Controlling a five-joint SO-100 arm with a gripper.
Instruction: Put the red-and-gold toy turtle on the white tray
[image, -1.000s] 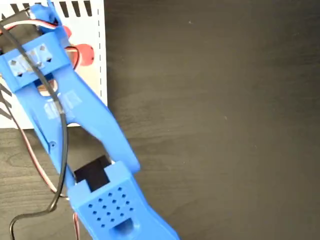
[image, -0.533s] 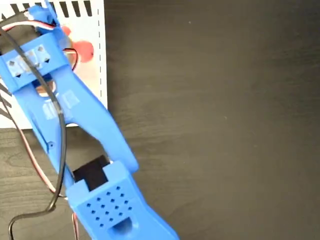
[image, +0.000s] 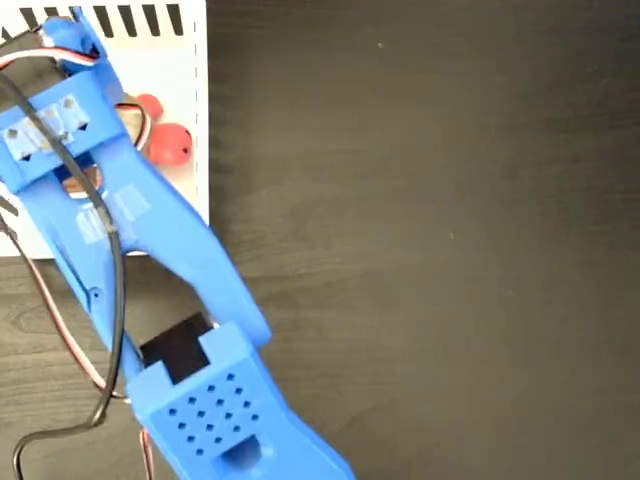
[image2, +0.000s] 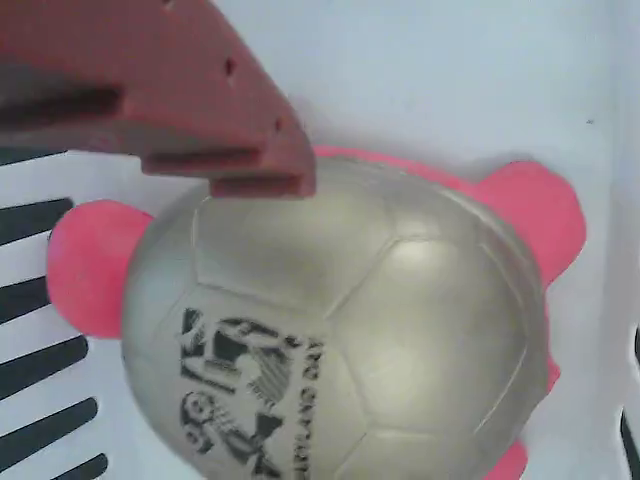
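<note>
The red-and-gold toy turtle (image2: 340, 330) fills the wrist view, its gold shell up with a black printed logo, lying on the white tray (image2: 450, 60). One red finger (image2: 200, 90) of my gripper (image2: 290, 300) lies over the shell's upper left edge; the other finger is out of frame. In the fixed view only the turtle's coral-red head and a foot (image: 170, 145) peek out from under my blue arm (image: 110, 200), over the tray (image: 185, 60) at the top left. The jaws are hidden there.
A dark wood-grain table (image: 430, 250) stretches to the right of the tray. Black and red-white cables (image: 110, 330) run along the arm's left side. The arm's base block (image: 215, 415) sits at the bottom edge.
The arm shifted slightly left. The turtle's red parts slid down in the picture relative to the arm, and more of them shows beside it.
</note>
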